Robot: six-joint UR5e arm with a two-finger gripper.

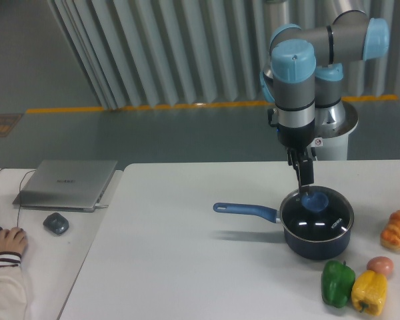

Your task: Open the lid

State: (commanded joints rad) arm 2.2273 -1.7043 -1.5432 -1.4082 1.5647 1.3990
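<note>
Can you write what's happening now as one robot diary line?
claw: at blue knob, grip unclear | lid: tilted on saucepan | step: lifting lid

lid (318, 215) looking like glossy glass, glare streaks showing; saucepan (317, 241) showing glossy dark-blue enamel; table (187, 267) reading matt white.

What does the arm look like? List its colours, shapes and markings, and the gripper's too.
The arm is made of silver-grey cylindrical segments with light blue caps on the joints. It rises from a round grey pedestal that carries a small red-and-white sticker. The gripper is dark, slim and two-fingered, hanging from a black wrist section. No loose cables show.
</note>
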